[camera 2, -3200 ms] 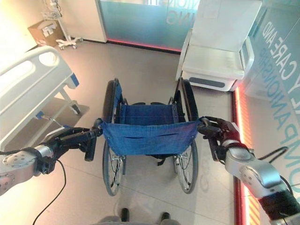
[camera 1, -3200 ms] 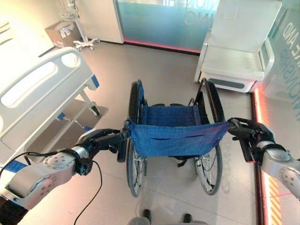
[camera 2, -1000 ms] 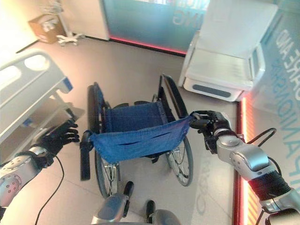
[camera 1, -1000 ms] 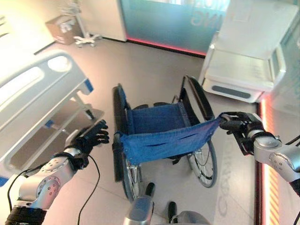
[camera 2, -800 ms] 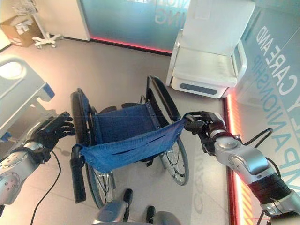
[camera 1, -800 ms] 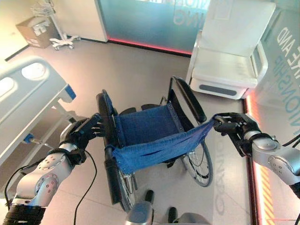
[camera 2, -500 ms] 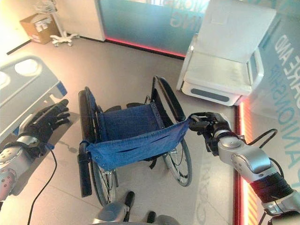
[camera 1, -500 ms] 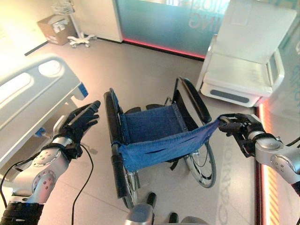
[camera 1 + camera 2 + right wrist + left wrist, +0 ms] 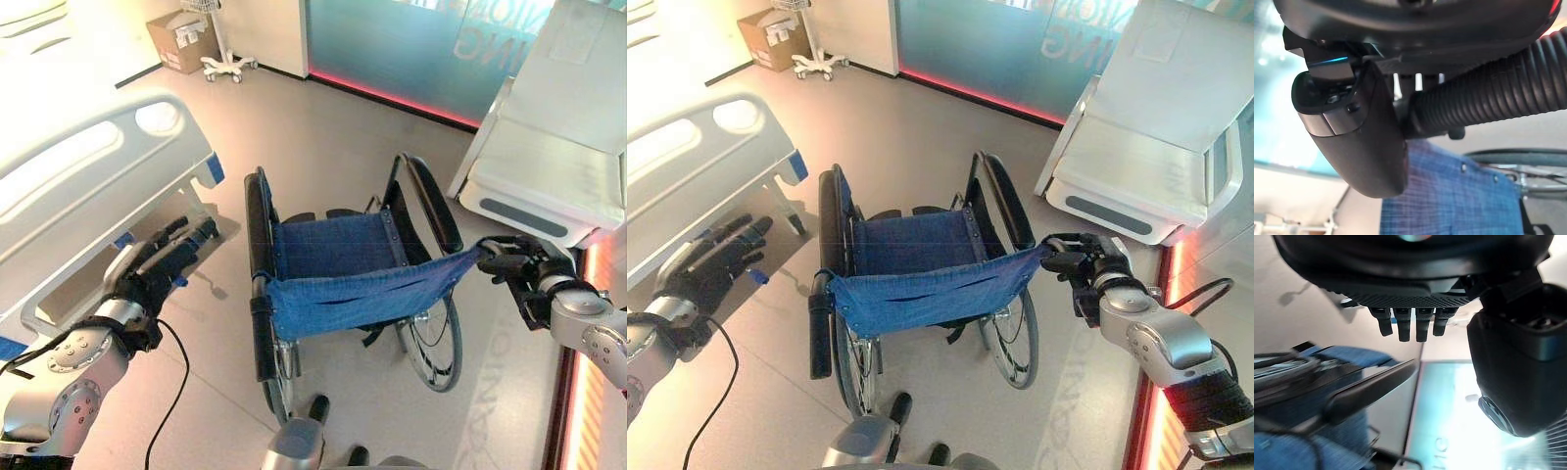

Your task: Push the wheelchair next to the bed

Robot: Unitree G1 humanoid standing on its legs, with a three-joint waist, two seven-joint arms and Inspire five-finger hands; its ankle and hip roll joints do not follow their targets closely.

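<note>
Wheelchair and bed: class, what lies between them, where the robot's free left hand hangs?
Bare floor separates the wheelchair from the bed in the left eye view. The left hand hovers open there; the right hand grips the wheelchair's handle.

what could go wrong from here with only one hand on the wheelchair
1. Only the right hand grips a push handle; the left hand is open and off the left handle. A one-sided push will likely swing the wheelchair rather than roll it straight.
2. The left hand sits between the wheelchair and the bed; a leftward swing could pinch it or knock the bed frame.
3. A swing right could hit the white chair.
</note>
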